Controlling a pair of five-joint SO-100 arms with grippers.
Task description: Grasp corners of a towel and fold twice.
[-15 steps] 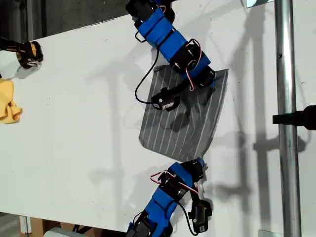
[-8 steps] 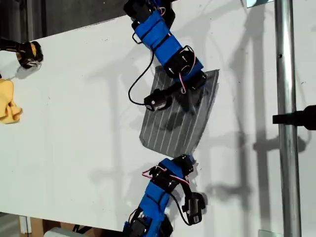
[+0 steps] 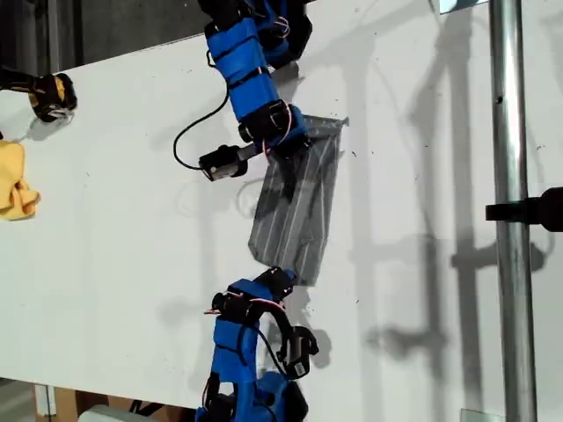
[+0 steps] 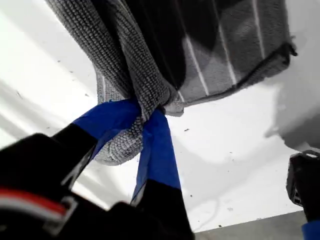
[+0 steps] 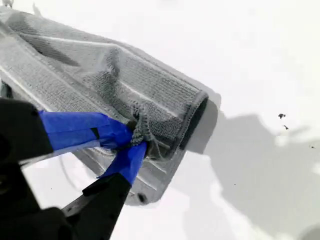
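My first gripper (image 4: 145, 122) and my second gripper (image 5: 134, 140) each pinched a corner of the towel (image 3: 295, 207), draped mid-frame in the exterior view.

Nubby grey cloth towel (image 4: 150, 75) on a smooth, matt white table (image 3: 132, 202).

my first gripper (image 4: 145, 125) has its blue fingertips pinched tight on a bunch of the towel (image 4: 225, 50). my second gripper (image 5: 132, 142) is clamped on the same cloth. in the exterior view one arm (image 3: 242, 61) reaches in from the far edge and another arm (image 3: 237, 343) from the near edge, their grippers pointing toward each other.
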